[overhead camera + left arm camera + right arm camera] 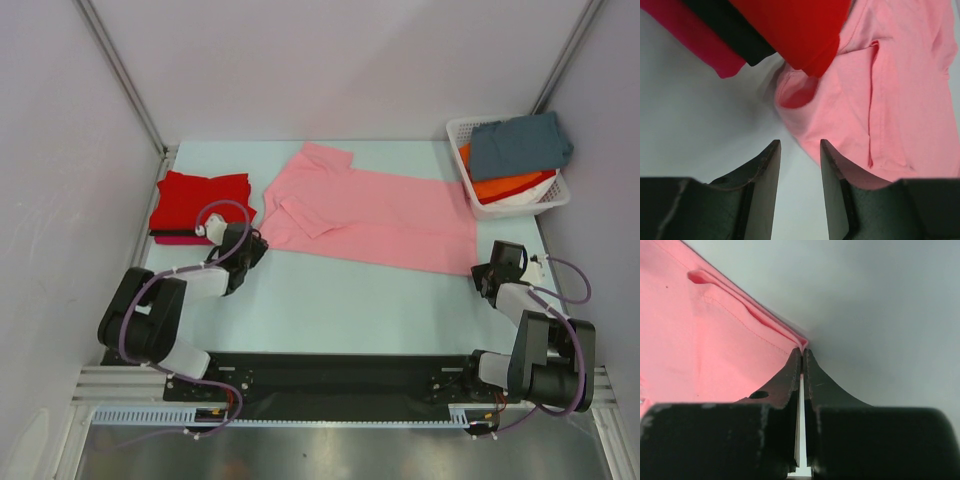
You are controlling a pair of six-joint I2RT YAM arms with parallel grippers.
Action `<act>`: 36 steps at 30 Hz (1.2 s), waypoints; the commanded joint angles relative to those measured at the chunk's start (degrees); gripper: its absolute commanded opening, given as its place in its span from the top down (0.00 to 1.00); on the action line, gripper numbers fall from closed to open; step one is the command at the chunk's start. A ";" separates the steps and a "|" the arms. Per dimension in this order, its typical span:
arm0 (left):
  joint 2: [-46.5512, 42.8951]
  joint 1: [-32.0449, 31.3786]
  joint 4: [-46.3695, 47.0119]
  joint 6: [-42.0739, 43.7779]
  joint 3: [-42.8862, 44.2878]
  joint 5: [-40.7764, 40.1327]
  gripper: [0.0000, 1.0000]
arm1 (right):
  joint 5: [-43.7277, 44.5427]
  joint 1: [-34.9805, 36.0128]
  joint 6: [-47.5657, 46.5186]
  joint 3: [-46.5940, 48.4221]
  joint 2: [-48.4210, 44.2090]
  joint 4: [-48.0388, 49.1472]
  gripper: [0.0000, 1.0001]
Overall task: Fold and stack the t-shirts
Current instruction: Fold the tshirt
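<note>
Top external view: light pink t-shirt (380, 215) is spread mid-frame, long axis left to right. Its lower-right corner is pinched by the clenched right gripper (486, 272). Its left end lies just ahead of the parted, empty left gripper (255, 248).

The pink t-shirt (370, 205) is soft, dull cloth with thin stitched seams. The red t-shirt (203, 190) on the left, and the grey-blue t-shirt (520, 143) and orange t-shirt (505, 186) far right, are soft dull cloth too. The basket (456, 135) is white plastic, a bit shiny. The table (350, 295) is smooth, pale and not shiny. The left gripper (800, 146) has black fingers (762, 175), dull, with rough scuffed edges. The near plate (350, 455) is shiny grey metal.
</note>
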 commanded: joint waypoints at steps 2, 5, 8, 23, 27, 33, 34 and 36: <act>3.20 -0.41 2.36 -1.54 2.37 -3.81 0.58 | 1.96 -0.62 -0.42 0.82 -0.75 0.51 1.00; 3.47 -0.32 1.32 -2.07 2.98 -7.23 0.58 | 2.04 -0.63 -0.42 0.47 -1.46 0.68 1.00; 3.82 -0.32 0.34 -2.07 3.95 -9.96 0.58 | 1.52 -0.63 -0.33 0.12 -1.72 1.12 1.00; 8.57 -0.23 -0.97 -3.12 7.29 -11.89 1.00 | 0.11 -0.98 -0.50 0.03 -1.72 1.12 1.00; 5.67 -0.23 -2.64 -3.13 6.33 -13.04 1.00 | -0.07 -1.06 -0.42 0.03 -2.16 1.12 1.00; -2.48 -0.32 -6.33 -3.83 3.08 -13.48 1.00 | -0.59 -0.98 -0.07 0.03 -3.13 0.51 1.00; -3.64 -0.32 -7.03 -4.09 2.47 -13.65 1.00 | -1.03 -0.98 -0.06 0.03 -3.21 0.33 1.00; -6.88 -0.32 -7.92 -4.53 0.53 -14.01 1.00 | -1.12 -0.89 0.11 0.03 -3.39 0.16 1.00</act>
